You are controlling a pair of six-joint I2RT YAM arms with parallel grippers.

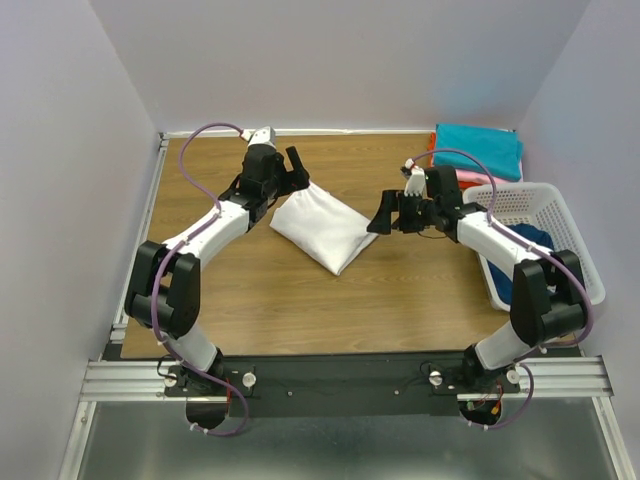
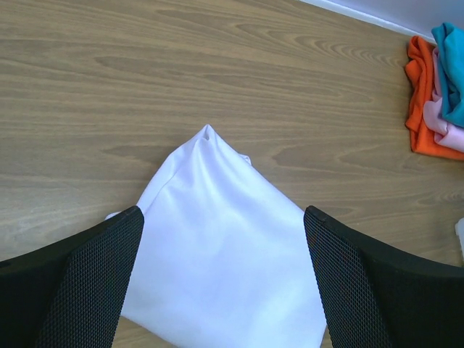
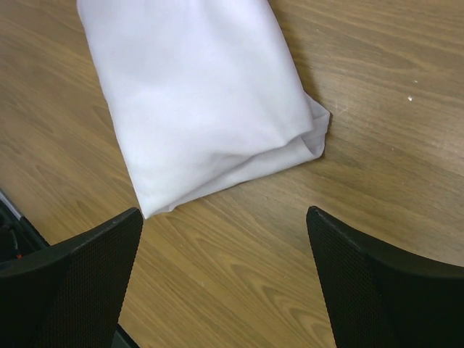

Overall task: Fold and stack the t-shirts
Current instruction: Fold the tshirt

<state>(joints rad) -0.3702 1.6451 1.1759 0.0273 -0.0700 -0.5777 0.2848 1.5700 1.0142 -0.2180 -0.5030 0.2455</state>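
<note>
A folded white t-shirt lies on the wooden table between the two arms. It also shows in the left wrist view and in the right wrist view. My left gripper is open and empty, hovering over the shirt's far left corner, with the cloth below its fingers. My right gripper is open and empty, just right of the shirt, over bare wood. A stack of folded shirts, teal on top, with pink and orange below, lies at the far right corner.
A white lattice laundry basket stands at the right edge with a dark blue shirt inside. Grey walls enclose the table on three sides. The arm bases sit on a black rail at the near edge.
</note>
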